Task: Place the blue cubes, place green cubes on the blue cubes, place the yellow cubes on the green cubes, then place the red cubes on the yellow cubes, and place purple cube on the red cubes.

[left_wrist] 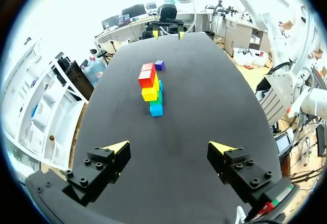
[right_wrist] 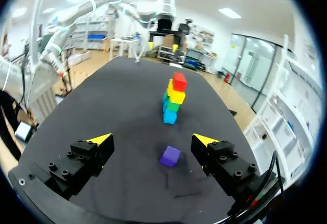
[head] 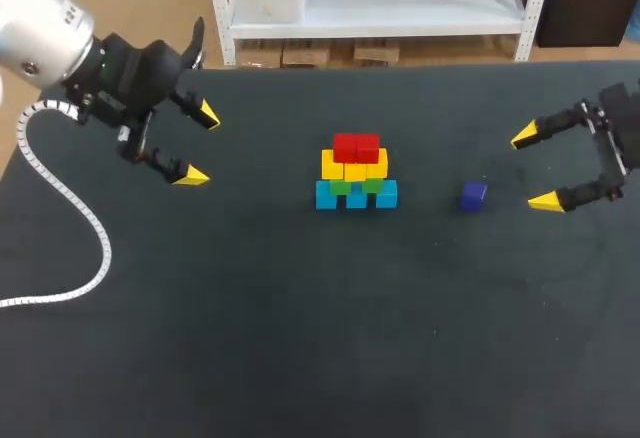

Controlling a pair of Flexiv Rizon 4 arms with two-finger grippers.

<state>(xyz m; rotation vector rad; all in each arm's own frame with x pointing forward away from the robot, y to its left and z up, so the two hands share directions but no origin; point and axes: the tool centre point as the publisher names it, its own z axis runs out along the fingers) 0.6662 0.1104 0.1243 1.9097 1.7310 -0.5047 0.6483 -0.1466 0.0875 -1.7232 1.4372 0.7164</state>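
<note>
The head view lays the stack out as rows: blue cubes on the tabletop, then green cubes, yellow cubes, red cubes on top. Both wrist views see it end-on, as one narrow column. The purple cube lies apart on the tabletop, between stack and right end effector, which gapes wide and touches nothing. The left end effector, equally wide and empty, hangs well apart from the stack

The silver left arm is trailed by a white ribbed cable. The black, bolted left claw and right claw are tipped yellow.
</note>
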